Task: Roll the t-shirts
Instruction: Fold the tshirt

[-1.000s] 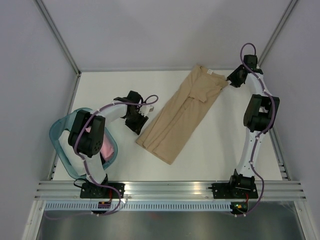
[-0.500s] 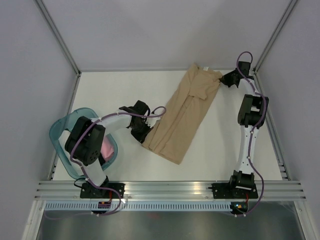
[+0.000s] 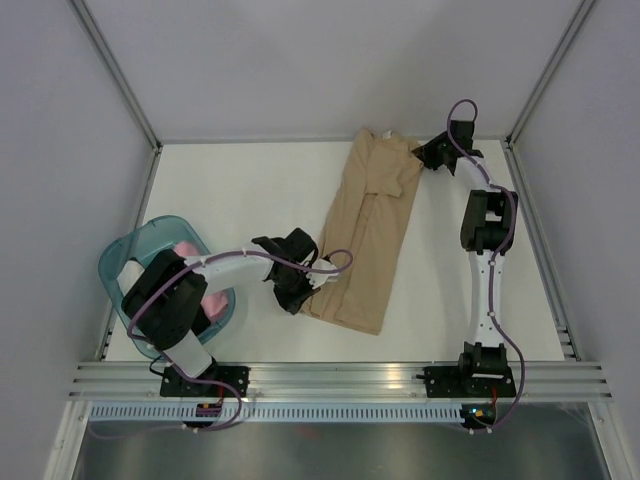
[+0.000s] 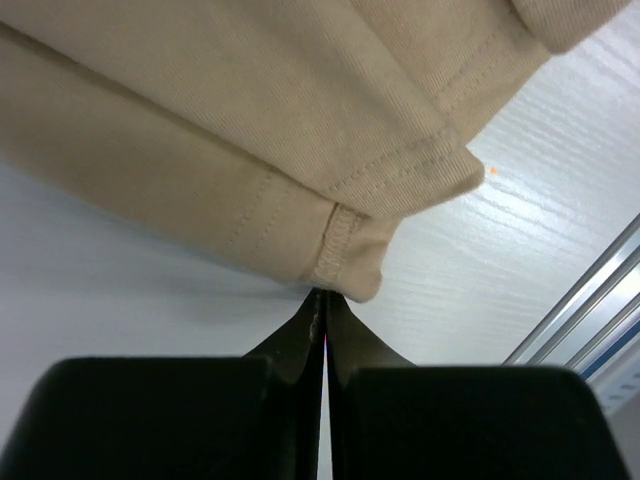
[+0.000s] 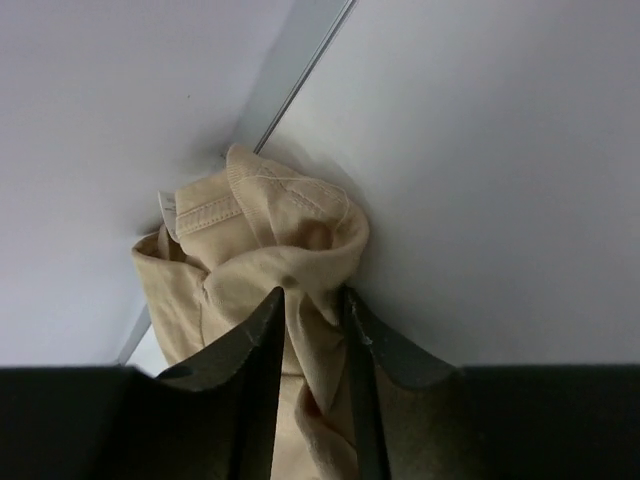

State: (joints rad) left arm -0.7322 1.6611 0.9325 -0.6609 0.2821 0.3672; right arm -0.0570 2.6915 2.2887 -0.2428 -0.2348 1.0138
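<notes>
The tan t-shirt [image 3: 372, 235], light and limp, likely needs edge grips: left gripper [image 4: 322, 302] is clamped on its hem corner, right gripper [image 5: 312, 298] is open at its bunched collar.

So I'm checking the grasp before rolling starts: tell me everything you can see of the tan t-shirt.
The tan t-shirt is soft beige knit with stitched hems. It is folded lengthwise into a long narrow strip and lies on the white table, running from the far edge toward the near rail. The left end effector pinches its near hem corner. The right end effector is open beside bunched fabric at the collar end, where a pale tag peeks out.
</notes>
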